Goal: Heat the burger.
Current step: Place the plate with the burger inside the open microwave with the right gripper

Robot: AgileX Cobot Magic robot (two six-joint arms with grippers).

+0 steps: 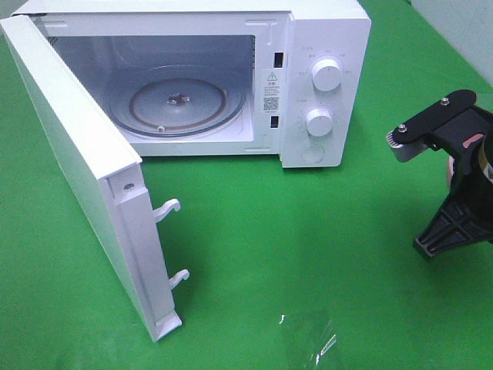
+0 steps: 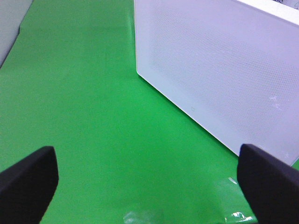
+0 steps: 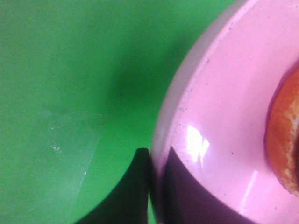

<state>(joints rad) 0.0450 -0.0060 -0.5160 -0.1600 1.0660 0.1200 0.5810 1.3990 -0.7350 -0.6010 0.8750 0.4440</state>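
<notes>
Right gripper (image 3: 156,155) clamped on pink plate (image 3: 219,93) rim, burger (image 3: 284,140) aboard; left gripper (image 2: 147,154) spread. Next: lift into open microwave (image 1: 327,38).

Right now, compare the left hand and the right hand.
The left hand is open and empty; the right hand is shut on the rim of the plate. The left hand faces the door; the right hand has the burger close by. Both have dark fingers over green cloth.
</notes>
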